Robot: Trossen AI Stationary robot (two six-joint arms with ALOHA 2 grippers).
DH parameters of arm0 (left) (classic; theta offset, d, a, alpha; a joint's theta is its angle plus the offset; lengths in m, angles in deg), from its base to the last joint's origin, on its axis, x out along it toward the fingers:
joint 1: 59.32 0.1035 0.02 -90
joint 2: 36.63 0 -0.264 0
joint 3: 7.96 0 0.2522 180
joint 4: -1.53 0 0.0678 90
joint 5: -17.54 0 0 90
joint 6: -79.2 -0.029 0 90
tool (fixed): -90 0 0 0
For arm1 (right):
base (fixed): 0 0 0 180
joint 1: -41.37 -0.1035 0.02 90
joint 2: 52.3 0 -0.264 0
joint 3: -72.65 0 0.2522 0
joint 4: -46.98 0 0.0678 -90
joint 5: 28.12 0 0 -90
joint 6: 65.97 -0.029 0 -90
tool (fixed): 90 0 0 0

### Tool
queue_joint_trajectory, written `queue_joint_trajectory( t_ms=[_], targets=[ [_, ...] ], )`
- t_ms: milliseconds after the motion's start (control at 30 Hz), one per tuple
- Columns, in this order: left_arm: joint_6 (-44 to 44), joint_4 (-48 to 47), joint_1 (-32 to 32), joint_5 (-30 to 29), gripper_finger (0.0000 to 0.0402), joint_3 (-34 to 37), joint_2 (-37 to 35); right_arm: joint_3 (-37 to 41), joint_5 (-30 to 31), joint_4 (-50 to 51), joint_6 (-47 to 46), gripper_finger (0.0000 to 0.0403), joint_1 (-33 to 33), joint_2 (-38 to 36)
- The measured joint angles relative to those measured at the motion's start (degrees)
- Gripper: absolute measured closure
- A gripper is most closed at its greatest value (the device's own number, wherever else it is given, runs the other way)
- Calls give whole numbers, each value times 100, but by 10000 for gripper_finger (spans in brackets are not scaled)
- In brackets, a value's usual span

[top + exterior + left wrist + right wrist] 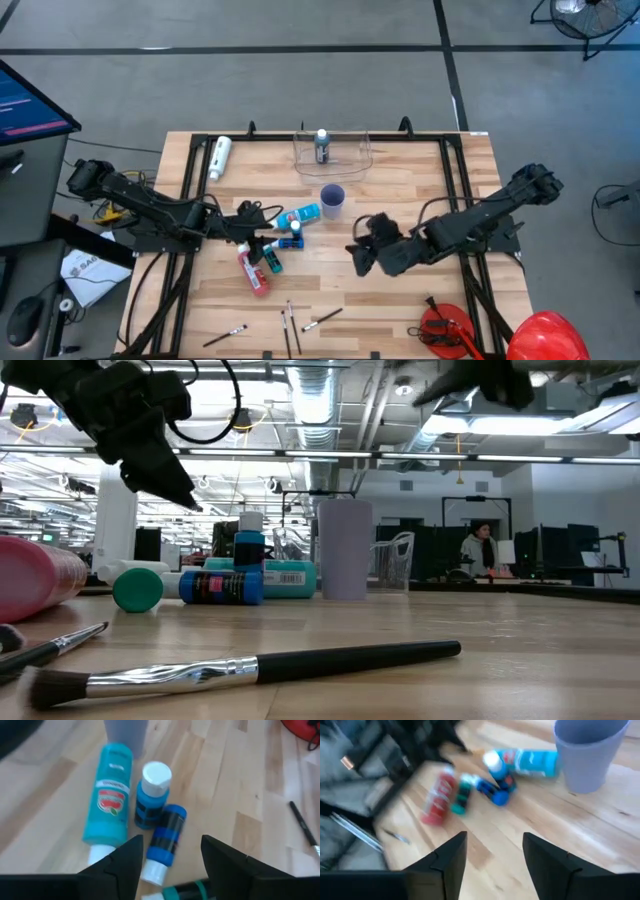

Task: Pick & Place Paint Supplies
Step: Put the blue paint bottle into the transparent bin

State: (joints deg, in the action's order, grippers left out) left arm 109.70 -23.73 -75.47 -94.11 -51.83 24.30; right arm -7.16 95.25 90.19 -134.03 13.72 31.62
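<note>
Left tool [170, 857] hangs open and empty over the bottles [150, 795] lying mid-desk [400, 300]; right tool [492, 852], also open and empty, hovers beside them; brushes [290, 320] near the front edge.

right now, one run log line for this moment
left gripper: open over blue bottle | right gripper: open, empty, above table | tub: one bottle

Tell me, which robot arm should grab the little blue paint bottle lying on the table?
Probably the left. The left gripper hangs open right over the blue bottle; the right gripper is farther off.
</note>
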Motion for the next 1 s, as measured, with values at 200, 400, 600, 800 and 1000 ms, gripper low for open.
queue_joint_trajectory(
  t_ms=[200,400,600,800,1000],
  targets=[
    [-330,294,264,-87,184,-13,348,-6,-500,-301,173,235,37,761],
    [-332,741,310,-49,164,-9,927,-11,-931,-999,162,244,124,1186],
    [-465,1337,310,4,150,-7,1480,-6,-953,-997,208,252,118,1196],
    [-813,1986,364,9,140,-3,1944,-10,-951,-994,207,258,120,1154],
    [-865,2372,570,7,134,-2,2211,-10,-951,-1032,207,264,117,1155]
  ],
)
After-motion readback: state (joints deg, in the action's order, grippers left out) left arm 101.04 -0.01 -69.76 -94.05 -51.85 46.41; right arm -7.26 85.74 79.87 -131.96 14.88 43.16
